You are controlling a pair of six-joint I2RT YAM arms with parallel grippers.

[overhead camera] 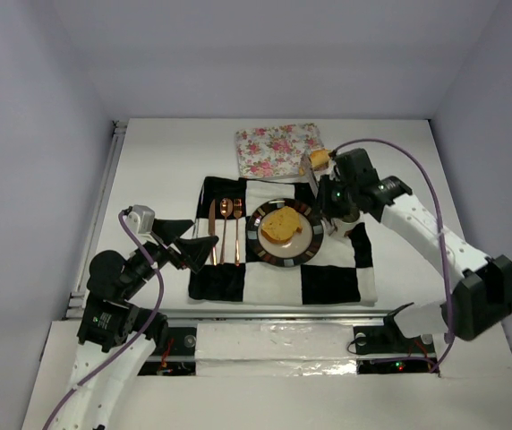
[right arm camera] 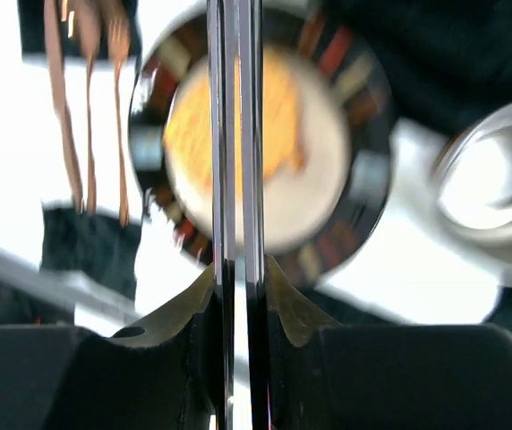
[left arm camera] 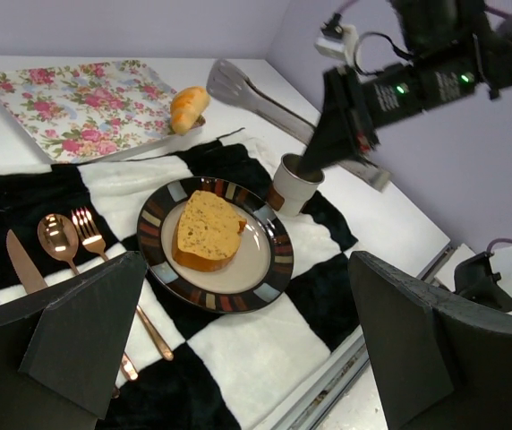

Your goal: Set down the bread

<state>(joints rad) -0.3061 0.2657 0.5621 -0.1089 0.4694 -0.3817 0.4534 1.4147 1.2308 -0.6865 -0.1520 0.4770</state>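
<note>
Slice (overhead camera: 281,226) lay on the striped-rim plate (left arm camera: 147,237), mid checkered mat (overhead camera: 328,285), on the white tabletop (overhead camera: 162,157). Croissant (left arm camera: 189,107) sat at the right edge of the floral tray (overhead camera: 269,148), beyond the mat's far side, well apart from the plate.

3 copper-coloured pieces lay side by side just left of the plate: knife (overhead camera: 211,231), spoon (overhead camera: 225,224), fork (overhead camera: 237,226). Cup (left arm camera: 296,184) stood upright just right of the plate.

Right gripper (right arm camera: 238,305) pinched metal tongs (left arm camera: 238,88), the 2 tong arms pressed nearly together between its fingers. It hung over the cup. The tong head pointed far-left, ending near the croissant but apart from it. Right wrist view was blurred.

Left gripper (overhead camera: 197,238) was spread wide with nothing between its fingers, high over the mat's left side by the knife.
</note>
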